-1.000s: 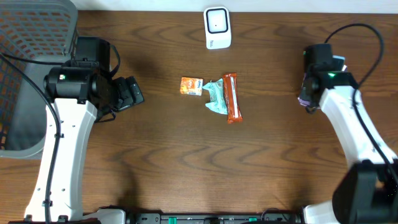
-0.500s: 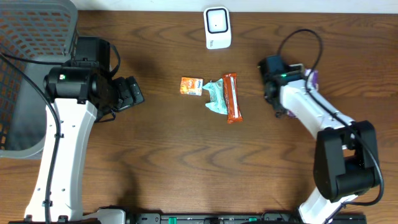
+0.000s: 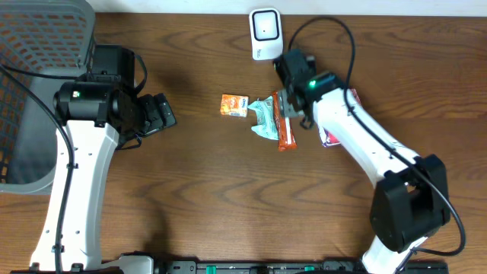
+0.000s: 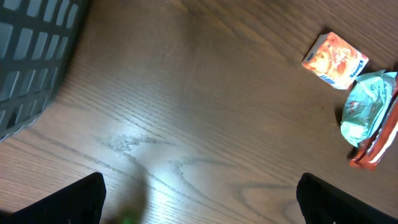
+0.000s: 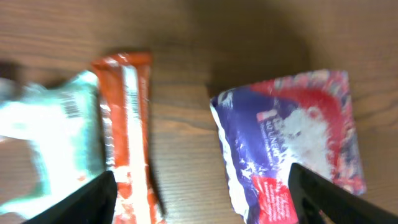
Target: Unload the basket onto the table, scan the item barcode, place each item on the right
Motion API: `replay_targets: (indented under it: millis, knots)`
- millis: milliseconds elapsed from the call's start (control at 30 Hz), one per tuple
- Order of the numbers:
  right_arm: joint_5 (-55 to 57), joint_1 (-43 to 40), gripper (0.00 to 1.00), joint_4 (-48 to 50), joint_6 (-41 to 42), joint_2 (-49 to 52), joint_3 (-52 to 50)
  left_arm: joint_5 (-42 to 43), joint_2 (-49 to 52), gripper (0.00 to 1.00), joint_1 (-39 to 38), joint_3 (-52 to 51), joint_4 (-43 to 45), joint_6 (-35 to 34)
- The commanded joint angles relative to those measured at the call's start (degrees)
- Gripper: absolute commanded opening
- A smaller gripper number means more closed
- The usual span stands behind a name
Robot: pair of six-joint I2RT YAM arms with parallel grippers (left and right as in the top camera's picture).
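Note:
A blue, red and white pouch (image 5: 292, 137) lies flat on the table, partly under my right arm (image 3: 329, 138). My right gripper (image 5: 205, 200) hangs open over the bare wood between this pouch and an orange bar (image 5: 127, 124), holding nothing; in the overhead view the right gripper (image 3: 295, 110) is by the bar (image 3: 284, 125). A teal packet (image 3: 264, 118) and a small orange box (image 3: 234, 105) lie just left of the bar. The white scanner (image 3: 266, 34) stands at the back. My left gripper (image 4: 202, 202) is open and empty, well to the left (image 3: 161, 114).
A grey mesh basket (image 3: 34, 84) fills the back left corner, its edge showing in the left wrist view (image 4: 31, 56). The right arm's black cable (image 3: 335, 38) loops beside the scanner.
My right arm has swung from the right side to the middle of the table. Its jaws went from shut to open, and the pouch it carried now lies on the table.

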Motion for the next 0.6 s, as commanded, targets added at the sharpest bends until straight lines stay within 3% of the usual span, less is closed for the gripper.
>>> replay_targets:
  millis: [0, 100, 200, 567]
  knots:
    - [-2.75, -2.51, 0.88, -4.28, -0.24, 0.02, 8.2, -0.55, 0.37, 0.98, 0.13, -0.2, -0.17, -0.52]
    - [-3.02, -6.08, 0.98, -8.79, -2.86, 0.02, 13.0, -0.55, 0.37, 0.98, 0.13, -0.2, -0.17, -0.52]
    - [-5.09, -11.43, 0.99, -10.8, -7.41, 0.02, 14.47, -0.55, 0.37, 0.98, 0.13, -0.2, -0.17, -0.52]
    - [-37.81, -34.97, 0.99, -13.81, -27.32, 2.8, 11.28, -0.55, 0.37, 0.98, 0.13, -0.2, -0.17, -0.52]
